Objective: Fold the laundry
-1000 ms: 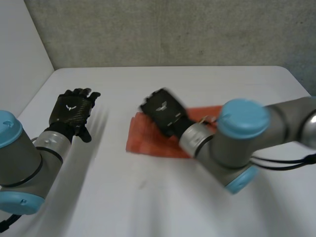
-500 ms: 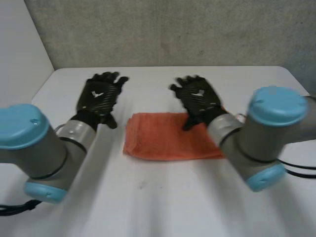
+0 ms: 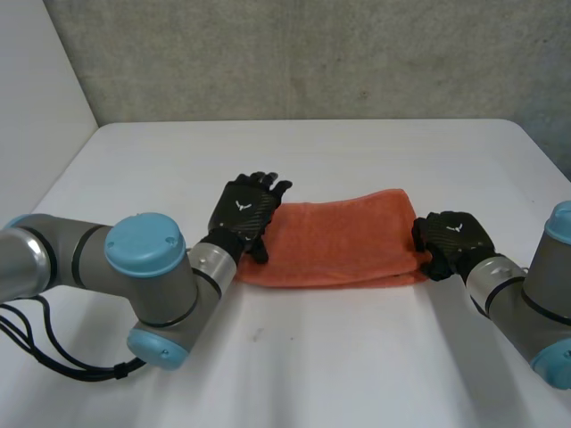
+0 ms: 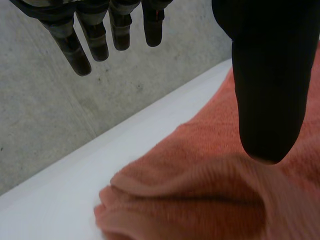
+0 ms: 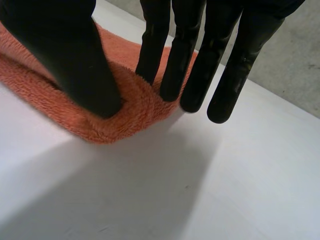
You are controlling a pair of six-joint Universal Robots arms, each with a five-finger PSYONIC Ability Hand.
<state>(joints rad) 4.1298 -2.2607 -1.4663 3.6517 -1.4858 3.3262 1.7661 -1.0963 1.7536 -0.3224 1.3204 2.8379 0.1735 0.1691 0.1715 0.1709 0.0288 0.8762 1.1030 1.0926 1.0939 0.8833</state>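
An orange towel [image 3: 343, 236] was laid across the middle of the white table [image 3: 357, 366], already doubled into a long band with its open edges toward the robot. The left hand [image 3: 243, 214] was placed at the band's left end with its palm down. In the left wrist view its fingers [image 4: 97, 37] were held straight and spread well above the cloth, and its thumb [image 4: 265, 90] was hung just over the pile. No grasp was made there, and contact could not be confirmed.

The right hand [image 3: 453, 239] was set at the band's right end. In the right wrist view the thumb was pressed into the near edge and the fingertips were set against the far side, so that a ridge of cloth was pinched between them. That end was judged to be held.

The step in hand was judged to be the second fold, in which the band is to be halved end to end. For that, the held right end would need to be lifted and carried over toward the left end, then laid down with the edges matched. The left hand would need to be pressed flat as an anchor or drawn clear of the landing place. A loose pinch could let the layers slip apart.
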